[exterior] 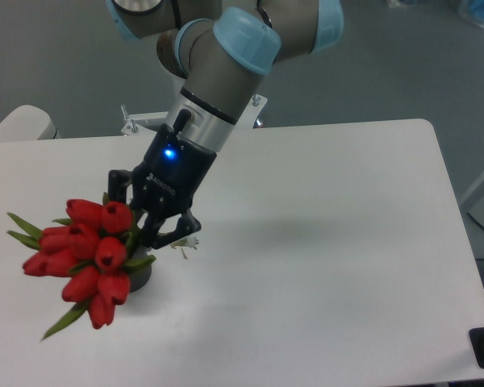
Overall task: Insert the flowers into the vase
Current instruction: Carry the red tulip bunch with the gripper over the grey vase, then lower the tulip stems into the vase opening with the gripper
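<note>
White table with one vase
The table (323,242) was white with rounded corners; the dark vase (139,280) stood on it near the left side, mostly hidden behind red blooms.

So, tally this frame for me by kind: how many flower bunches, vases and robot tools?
Flower bunches: 1, the flowers, red buds, held by the tool
Vases: 1, the vase, dark, mostly hidden behind the bunch
Tools: 1, the tool
Total: 3

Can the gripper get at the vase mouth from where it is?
Probably not cleanly: the gripper is shut on the flowers, which cover most of the vase.
</note>
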Action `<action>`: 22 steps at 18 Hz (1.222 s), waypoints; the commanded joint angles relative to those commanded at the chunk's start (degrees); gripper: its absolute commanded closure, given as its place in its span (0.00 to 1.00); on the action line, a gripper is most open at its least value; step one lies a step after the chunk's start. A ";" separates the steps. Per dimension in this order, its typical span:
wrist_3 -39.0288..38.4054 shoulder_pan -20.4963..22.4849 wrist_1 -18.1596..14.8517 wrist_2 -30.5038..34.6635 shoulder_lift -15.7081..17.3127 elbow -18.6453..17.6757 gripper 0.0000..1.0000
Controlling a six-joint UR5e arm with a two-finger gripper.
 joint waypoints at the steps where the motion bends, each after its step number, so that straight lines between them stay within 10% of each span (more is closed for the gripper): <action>1: 0.09 0.00 0.00 -1.15 0.00 -0.17 0.81; 22: 5.62 -0.44 0.35 -17.77 2.90 -8.26 0.81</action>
